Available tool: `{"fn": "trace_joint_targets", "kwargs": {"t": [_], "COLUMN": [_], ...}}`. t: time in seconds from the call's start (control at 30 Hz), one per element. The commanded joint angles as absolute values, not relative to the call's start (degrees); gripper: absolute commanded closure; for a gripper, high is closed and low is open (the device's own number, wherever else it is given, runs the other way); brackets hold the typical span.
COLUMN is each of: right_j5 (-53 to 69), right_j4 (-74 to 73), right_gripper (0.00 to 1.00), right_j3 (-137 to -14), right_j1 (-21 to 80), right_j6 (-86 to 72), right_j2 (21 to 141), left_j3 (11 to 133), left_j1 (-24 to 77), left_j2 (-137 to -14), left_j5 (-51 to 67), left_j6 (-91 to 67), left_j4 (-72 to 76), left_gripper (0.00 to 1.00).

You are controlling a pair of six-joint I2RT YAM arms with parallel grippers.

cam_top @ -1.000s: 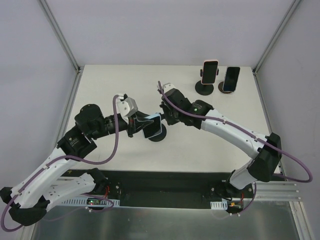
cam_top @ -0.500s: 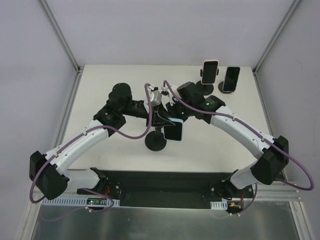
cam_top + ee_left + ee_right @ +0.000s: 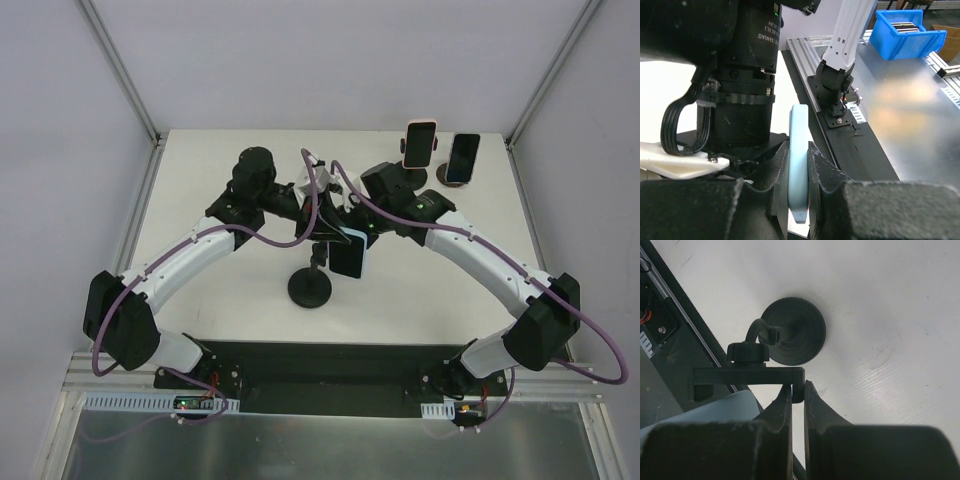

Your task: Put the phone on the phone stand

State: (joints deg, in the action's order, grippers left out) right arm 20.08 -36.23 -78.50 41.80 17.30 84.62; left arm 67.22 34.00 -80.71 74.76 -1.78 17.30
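The phone (image 3: 348, 257) is light blue with a dark screen. My left gripper (image 3: 327, 226) is shut on it and holds it upright above the table. In the left wrist view the phone's edge (image 3: 799, 170) sits squeezed between my left gripper's (image 3: 798, 150) jaws. The black phone stand (image 3: 310, 288) has a round base, a neck and a clamp bar. My right gripper (image 3: 345, 222) is shut on the end of the clamp bar (image 3: 749, 375), as the right wrist view shows (image 3: 798, 390). The phone (image 3: 715, 412) hangs just beside that bar, above the base (image 3: 793, 331).
Two other stands are at the back right, one with a pink phone (image 3: 420, 143) and one with a dark phone (image 3: 462, 158). The arms cross closely over the table's middle. A blue bin (image 3: 910, 32) lies beyond the metal front rail.
My left arm has swung from the left toward the back centre, carrying the phone right to the stand's clamp. My right gripper has shifted slightly and stays at the clamp.
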Motion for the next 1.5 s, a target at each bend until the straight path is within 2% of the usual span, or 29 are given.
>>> {"fn": "trace_joint_targets", "kwargs": {"t": [0.0,0.2,0.33,0.37,0.53,0.57,0.6,0.67,0.77,0.87,0.93,1.07,1.3,1.47], "right_j5": [22.9,21.8,19.7,19.0,10.2,6.6,-2.1,-8.1,-27.9,-36.3,-36.0,-45.1,-58.4,-60.5], "right_j4": [-34.5,-34.2,-33.0,-32.6,-30.1,-30.6,-30.7,-30.3,-30.9,-30.1,-27.0,-30.1,-28.2,-35.8], "right_gripper": [0.99,0.99,0.99,0.99,0.99,0.99,0.99,1.00,0.99,0.99,1.00,1.00,1.00,1.00], "right_j3": [-79.2,-78.7,-78.2,-78.0,-77.3,-77.3,-77.3,-76.8,-76.2,-73.2,-69.9,-69.1,-66.3,-74.4], "right_j1": [41.3,41.1,41.0,41.0,42.8,44.3,45.7,49.3,54.7,58.5,59.1,61.9,71.4,74.4], "right_j6": [17.4,16.9,16.0,15.6,9.8,9.2,8.4,3.5,-4.3,-13.0,-15.7,-21.9,-29.5,-29.8], "right_j2": [80.9,80.2,79.7,79.5,77.9,77.7,77.3,76.9,76.4,74.6,72.6,70.8,69.3,74.7], "left_j3": [66.3,65.0,66.6,66.1,64.7,66.7,67.2,66.8,67.2,67.1,66.4,66.2,69.4,66.4], "left_j1": [32.3,28.7,27.5,27.5,30.8,32.2,33.8,37.0,39.9,41.1,41.4,42.8,45.5,49.6], "left_j2": [-79.1,-77.7,-74.4,-73.1,-65.0,-64.7,-63.7,-62.0,-60.9,-62.7,-63.5,-65.7,-68.7,-69.6], "left_j5": [78.5,76.7,68.5,64.7,31.6,26.6,23.0,12.6,4.0,-5.3,-8.8,-21.2,-25.5,-30.0], "left_j6": [-2.6,1.0,8.1,9.1,9.9,10.1,10.6,8.6,4.8,1.1,0.2,-2.9,-5.5,-0.5], "left_j4": [24.7,18.5,-0.1,-7.1,-22.0,-25.6,-29.3,-29.7,-30.6,-31.2,-31.3,-32.4,-33.7,-27.9], "left_gripper": [1.00,1.00,1.00,1.00,1.00,1.00,1.00,1.00,1.00,1.00,1.00,1.00,1.00,1.00]}}
